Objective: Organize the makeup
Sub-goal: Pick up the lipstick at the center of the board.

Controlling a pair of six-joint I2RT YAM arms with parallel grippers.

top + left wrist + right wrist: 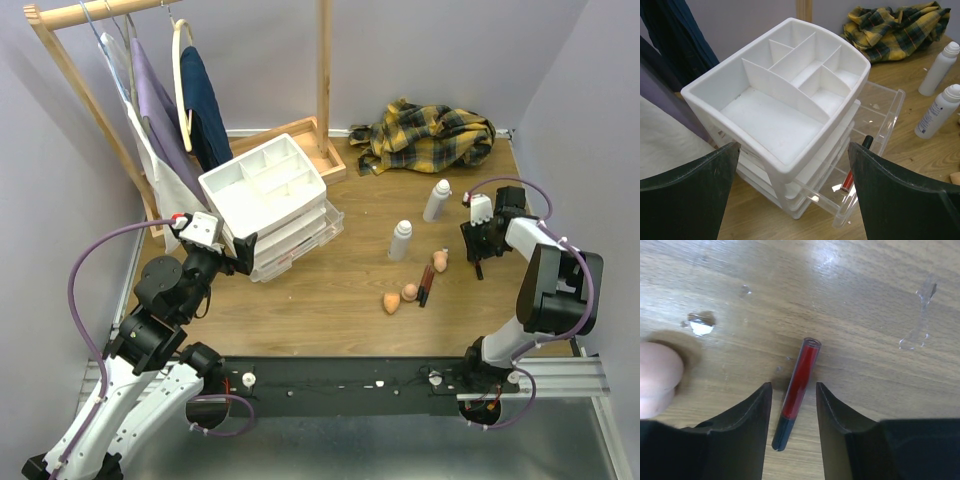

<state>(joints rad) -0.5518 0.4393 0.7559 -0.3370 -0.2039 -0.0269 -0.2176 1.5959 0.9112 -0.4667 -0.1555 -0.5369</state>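
A dark-red stick with a black cap (796, 392) lies on the wooden table, between the fingers of my closing right gripper (793, 386), which does not touch it. A peach sponge (657, 377) sits just left of it. In the top view the right gripper (478, 262) hovers right of that sponge (440, 260). Two more sponges (391, 302) and more dark sticks (425, 285) lie nearby. Two white bottles (437, 200) (401, 240) stand upright. My left gripper (243, 248) is open and empty at the drawer unit (790, 90). Another red stick (855, 167) lies in its open clear drawer.
The white drawer unit (265, 195) stands left of centre with clear drawers pulled out to the right. A yellow plaid cloth (428, 135) lies at the back right. A wooden clothes rack (322, 80) with hanging garments stands at the back left.
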